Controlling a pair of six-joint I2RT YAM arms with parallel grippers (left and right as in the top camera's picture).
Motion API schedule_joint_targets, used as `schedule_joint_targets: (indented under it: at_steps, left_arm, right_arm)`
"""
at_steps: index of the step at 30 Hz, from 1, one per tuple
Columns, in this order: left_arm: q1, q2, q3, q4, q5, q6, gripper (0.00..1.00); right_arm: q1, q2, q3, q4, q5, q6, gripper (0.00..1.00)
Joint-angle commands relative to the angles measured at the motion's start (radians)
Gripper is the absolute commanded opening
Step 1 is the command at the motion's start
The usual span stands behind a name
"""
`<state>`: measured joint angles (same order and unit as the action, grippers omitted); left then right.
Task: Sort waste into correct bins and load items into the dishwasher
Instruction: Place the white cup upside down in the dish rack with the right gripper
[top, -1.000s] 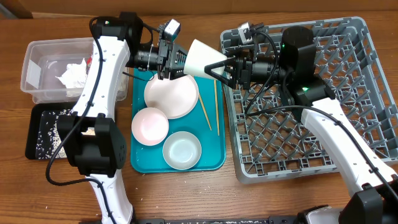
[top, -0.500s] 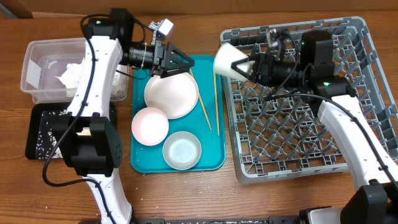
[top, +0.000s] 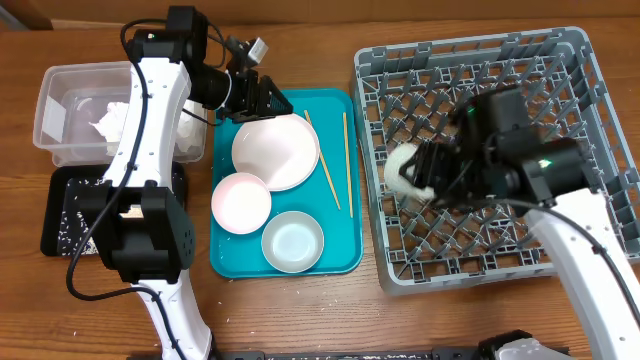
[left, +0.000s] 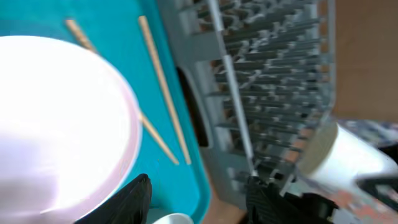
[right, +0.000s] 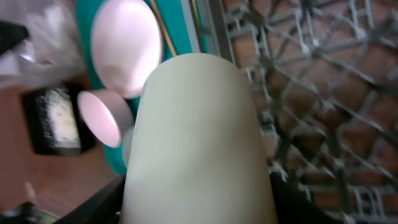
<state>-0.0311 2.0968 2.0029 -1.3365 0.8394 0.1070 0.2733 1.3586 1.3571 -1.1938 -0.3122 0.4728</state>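
Clear tub (top: 75, 110), black tray (top: 60, 215): at the bench's (top: 300, 300) left edge. Left gripper (top: 270, 103): fingers (left: 138, 198) wide, empty, above the large plate's (top: 275, 152) far rim. Right gripper (top: 425, 172): fingers clamp the white cup (top: 403, 172), low over the dish rack (top: 560, 60), inside its left wall.

A wooden table (top: 300, 310) fills the whole overhead view, its top a warm mid-brown with long streaks of grain running from the table's left side to its right. A few darker bands and knots break the grain near the table's front edge. Along the table's far edge runs a paler tan strip (top: 320, 8). A narrow black bar (top: 330, 354) lies at the table's front edge. The light is even, and shadows on the table are soft and short
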Motion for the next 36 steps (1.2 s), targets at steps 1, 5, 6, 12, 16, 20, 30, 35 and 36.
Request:
schedule_joint_targets:
  at_steps: [1,5,6,12,16,20,30,35,36]
  left_arm:
    - [-0.001,0.002,0.020,0.003,-0.169,-0.031,0.52]
    - [-0.001,0.002,0.020,0.003,-0.224,-0.044,0.52]
    - [-0.001,0.002,0.020,0.003,-0.227,-0.044,0.51]
    - [-0.001,0.002,0.020,0.003,-0.246,-0.044,0.51]
    - [-0.001,0.002,0.020,0.002,-0.246,-0.044,0.51]
    - [-0.001,0.002,0.020,0.002,-0.248,-0.044,0.51]
    - [-0.001,0.002,0.020,0.000,-0.248,-0.044,0.51]
    - [0.000,0.002,0.026,-0.005,-0.248,-0.044,0.49]
    - [0.002,0.002,0.036,-0.005,-0.248,-0.051,0.49]
  right_arm:
    - [0.118,-0.012,0.039,-0.126,0.210,0.127,0.53]
    - [0.182,0.006,0.039,-0.241,0.233,0.203,0.52]
    - [0.195,0.013,0.039,-0.272,0.233,0.223,0.52]
    - [0.232,0.053,0.035,-0.323,0.246,0.265,0.52]
    - [0.233,0.090,0.006,-0.327,0.244,0.265,0.53]
    - [0.233,0.137,-0.047,-0.327,0.244,0.264,0.53]
    - [0.233,0.159,-0.084,-0.282,0.243,0.261,0.77]
    - [0.230,0.159,-0.080,-0.258,0.243,0.257,0.90]
    - [0.230,0.159,-0.079,-0.254,0.242,0.257,0.91]
